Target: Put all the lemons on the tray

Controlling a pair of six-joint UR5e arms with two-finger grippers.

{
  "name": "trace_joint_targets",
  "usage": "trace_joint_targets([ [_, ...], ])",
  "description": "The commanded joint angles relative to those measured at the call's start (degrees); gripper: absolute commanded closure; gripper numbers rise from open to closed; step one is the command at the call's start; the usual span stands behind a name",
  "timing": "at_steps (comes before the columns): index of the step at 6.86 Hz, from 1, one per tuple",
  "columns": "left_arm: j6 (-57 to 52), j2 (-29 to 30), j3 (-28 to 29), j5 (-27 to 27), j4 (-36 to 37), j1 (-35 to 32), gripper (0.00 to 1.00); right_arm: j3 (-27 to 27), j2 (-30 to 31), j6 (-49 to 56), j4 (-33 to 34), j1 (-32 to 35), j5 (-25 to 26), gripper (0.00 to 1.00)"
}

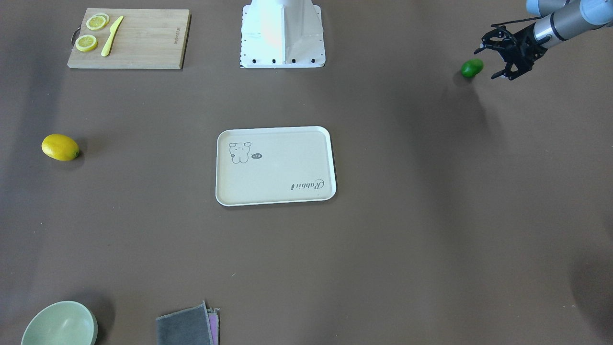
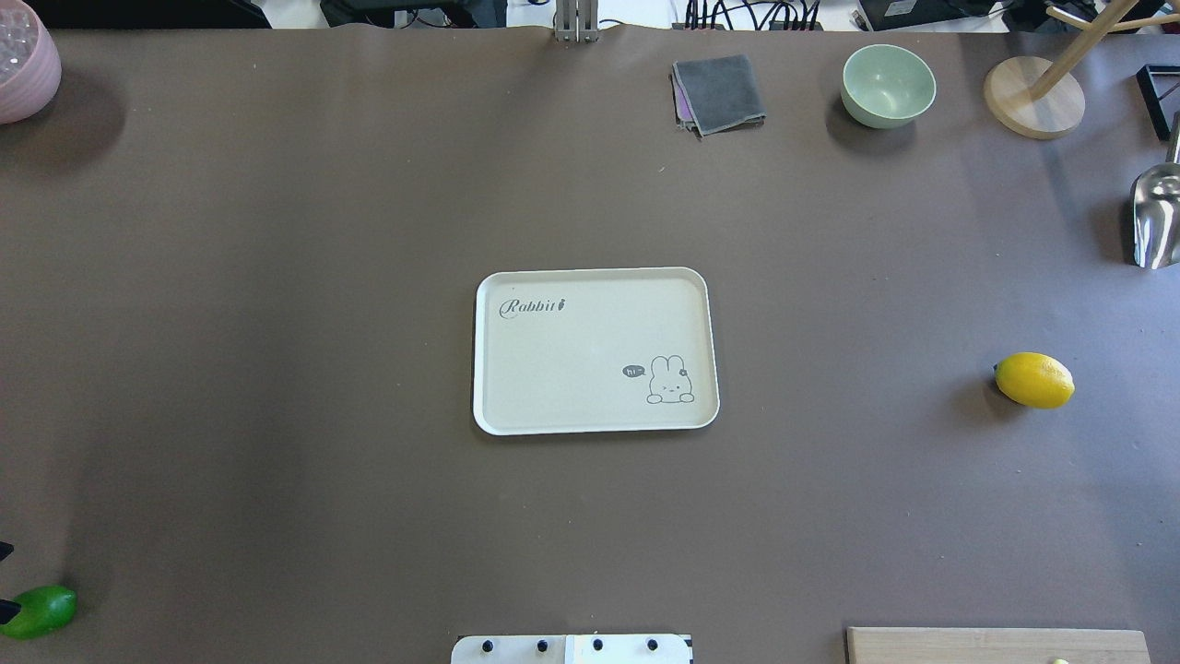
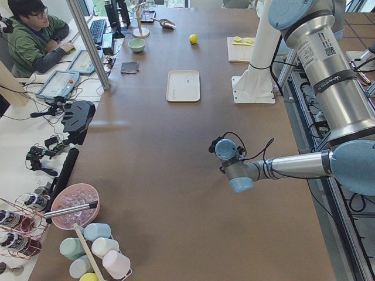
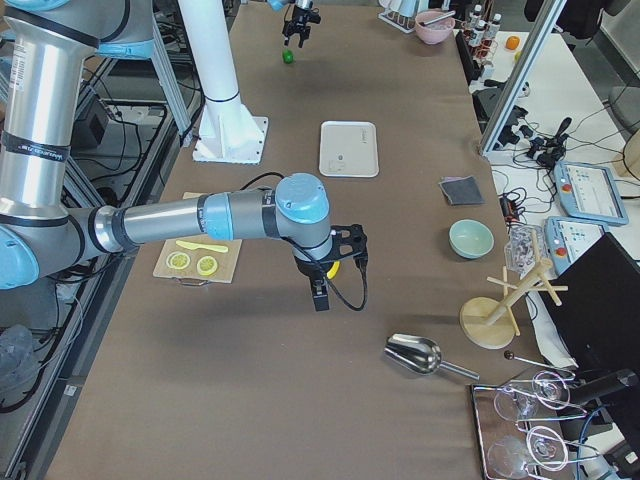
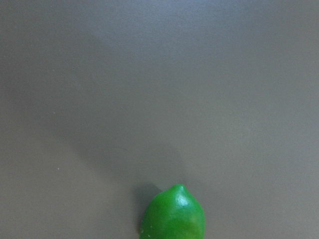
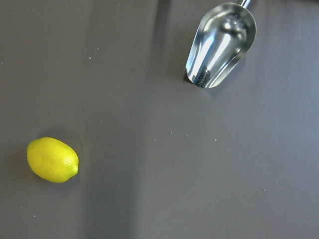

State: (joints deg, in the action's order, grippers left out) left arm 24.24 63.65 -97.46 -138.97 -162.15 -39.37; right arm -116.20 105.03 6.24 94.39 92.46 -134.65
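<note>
The green lemon (image 1: pixel 471 68) lies on the brown table near the robot's left edge; it also shows in the overhead view (image 2: pixel 39 611) and the left wrist view (image 5: pixel 173 214). My left gripper (image 1: pixel 486 63) is open and empty, just beside and above this lemon. The yellow lemon (image 1: pixel 60 147) lies on the robot's right side (image 2: pixel 1034 380) and shows in the right wrist view (image 6: pixel 52 160). My right gripper (image 4: pixel 320 285) hovers above it; the gripper is open. The cream tray (image 1: pixel 275 129) sits empty at the table's middle (image 2: pixel 590 272).
A wooden cutting board (image 1: pixel 143 43) with lemon slices and a yellow knife lies near the robot base (image 1: pixel 282 48). A metal scoop (image 6: pixel 221 44), a green bowl (image 2: pixel 888 85), a grey cloth (image 2: pixel 719 92) and a wooden stand (image 2: pixel 1032 97) are at the far right.
</note>
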Motion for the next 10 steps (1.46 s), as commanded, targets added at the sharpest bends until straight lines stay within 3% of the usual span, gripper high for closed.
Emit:
trace_joint_targets([
  [1, 0.11, 0.86, 0.78, 1.15, -0.01, 1.66, 0.02, 0.0, 0.0, 0.0, 0.0, 0.0, 0.0, 0.0],
  [5, 0.11, 0.86, 1.39, 2.38, -0.98, 5.26, 0.03, 0.18, 0.09, 0.0, 0.0, 0.0, 0.0, 0.0],
  [6, 0.11, 0.86, 2.09, 3.17, -2.2, 6.05, 0.08, 0.18, 0.09, 0.09, 0.0, 0.0, 0.0, 0.0],
  [7, 0.19, 0.86, 2.36, 3.18, -3.17, 6.15, 0.26, 0.18, 0.09, 0.09, 0.0, 0.0, 0.0, 0.0],
  [8, 0.2, 0.69, 2.45, 3.18, -4.22, 6.24, 0.55, 0.18, 0.09, 0.09, 0.0, 0.0, 0.0, 0.0],
  [9, 0.2, 0.68, 2.53, 3.35, -4.67, 6.24, 0.74, 0.18, 0.09, 0.09, 0.0, 0.0, 0.0, 0.0],
  [10, 0.2, 0.68, 2.62, 3.35, -5.11, 6.24, 0.76, 0.18, 0.09, 0.09, 0.0, 0.0, 0.0, 0.0],
])
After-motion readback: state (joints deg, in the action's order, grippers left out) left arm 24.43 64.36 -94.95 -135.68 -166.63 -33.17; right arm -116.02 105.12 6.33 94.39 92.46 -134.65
